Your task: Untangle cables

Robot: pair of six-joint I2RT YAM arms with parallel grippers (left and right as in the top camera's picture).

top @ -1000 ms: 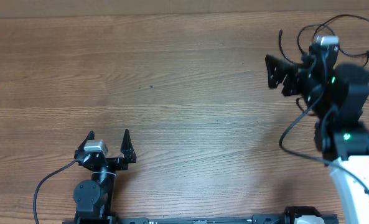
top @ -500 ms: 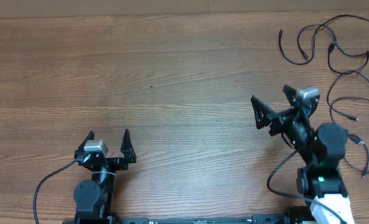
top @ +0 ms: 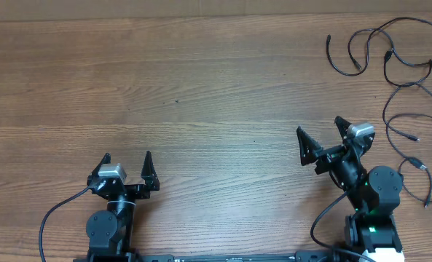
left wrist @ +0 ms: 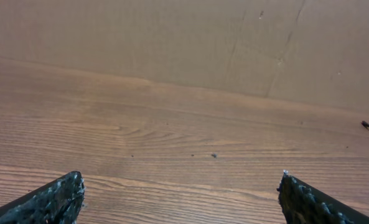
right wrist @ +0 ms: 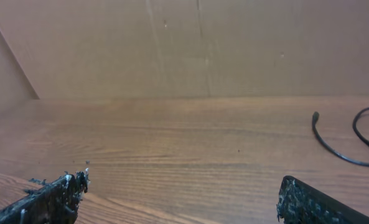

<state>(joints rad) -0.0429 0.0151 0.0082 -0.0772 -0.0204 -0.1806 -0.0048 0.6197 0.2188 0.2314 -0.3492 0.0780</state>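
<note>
Two grippers are counted from overhead. The left gripper [top: 127, 156] is seen at lower left, its jaws spread wide, with nothing pinched between them. The right gripper [top: 320, 128] is seen right of centre, its jaws likewise spread and nothing held. The cables [top: 390, 62] are found in the upper right corner, laid on the wooden table [top: 201, 87] as thin black loops crossing one another. An exact count cannot be settled where they overlap. They are touched by neither gripper. A cord end is caught near the right edge of each wrist view.
</note>
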